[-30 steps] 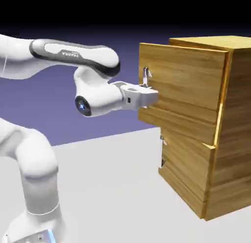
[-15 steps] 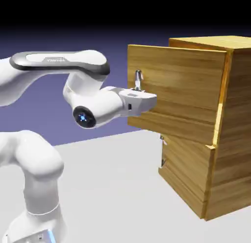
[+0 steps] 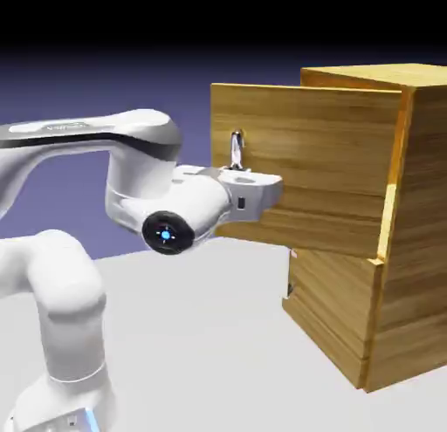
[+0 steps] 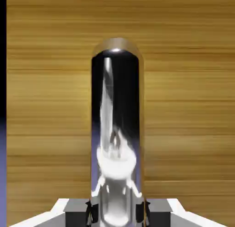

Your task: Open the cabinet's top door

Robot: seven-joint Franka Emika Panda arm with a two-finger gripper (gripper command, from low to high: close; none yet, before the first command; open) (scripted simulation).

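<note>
Plain blue-violet backdrop (image 3: 79, 195), black toward the top; pale tabletop below (image 3: 201, 334). Step in hand, by my reading: drawing the top door (image 3: 323, 160) around on its hinge. Door stands well out from the cabinet (image 3: 419, 212), at its upper front, free edge toward the exterior view's left, hinged side by the cabinet's near front corner. Gripper (image 4: 117, 212) is closed down on the metal handle (image 4: 115, 116), one fingertip on each side, no slack visible between them and the bar (reflections muddle the exact contact). Next move, I judge: keep the hold and carry the handle along the door's arc, the hand turning with the panel; a straight tug might slip or bind.

Looks of the door: flat rectangular panel, golden-brown, grain running lengthwise in darker streaks. Handle upright, rounded at its end, polished like a mirror (dark upper part, bright white glare lower down). Lower door (image 3: 336, 304) sits shut beneath, partly hidden behind the upper panel.
</note>
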